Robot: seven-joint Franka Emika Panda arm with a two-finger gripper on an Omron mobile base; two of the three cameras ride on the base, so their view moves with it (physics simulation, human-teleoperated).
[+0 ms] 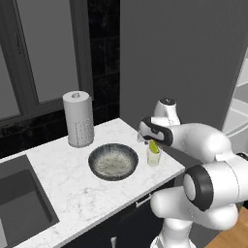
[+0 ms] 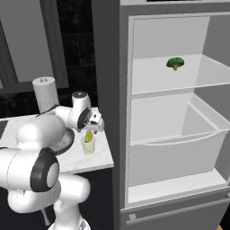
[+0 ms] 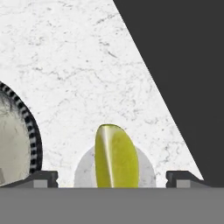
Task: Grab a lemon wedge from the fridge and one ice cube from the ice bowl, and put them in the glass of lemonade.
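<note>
we saw pincer (image 3: pixel 111 177) spread wide, gripping nothing, above glass of lemonade (image 1: pixel 153 157). lemon wedge (image 3: pixel 115 156) stood upright in glass, free between tips. ice bowl (image 1: pixel 113 161) sat just beside glass on counter (image 1: pixel 63 184).

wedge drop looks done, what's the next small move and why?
Probably lift the open gripper straight up and swing toward the ice bowl. The lemon wedge sits at the rim of the glass of lemonade, fingers spread clear of it, and the ice step remains.
</note>
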